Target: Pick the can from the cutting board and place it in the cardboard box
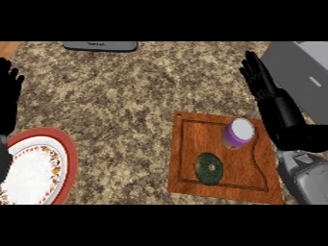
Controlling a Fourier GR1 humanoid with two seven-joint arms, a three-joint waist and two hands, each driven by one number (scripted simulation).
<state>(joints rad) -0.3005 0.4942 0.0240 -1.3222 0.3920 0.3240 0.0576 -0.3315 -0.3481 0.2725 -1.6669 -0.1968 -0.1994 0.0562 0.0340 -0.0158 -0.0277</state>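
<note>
Both hands are seen from the head view with fingers straight and holding nothing. Right hand is stretched out at the right of the view, its fingers pointing up the picture along the right edge of the cutting board, with the palm just beside the can but not shown to be touching it. Left hand is held open at the left edge, fingers up, above the plate. The can is found on the upper right part of the reddish-brown cutting board, seen from above with a pale top and purple side. A dark green round thing with a small hole, perhaps a doughnut, lies on the board below and left of the can, apart from it. The red-rimmed plate with a flowered white middle sits at the lower left of the speckled counter. A grey box is seen at the upper right corner, and a grey flat object at the top edge.
</note>
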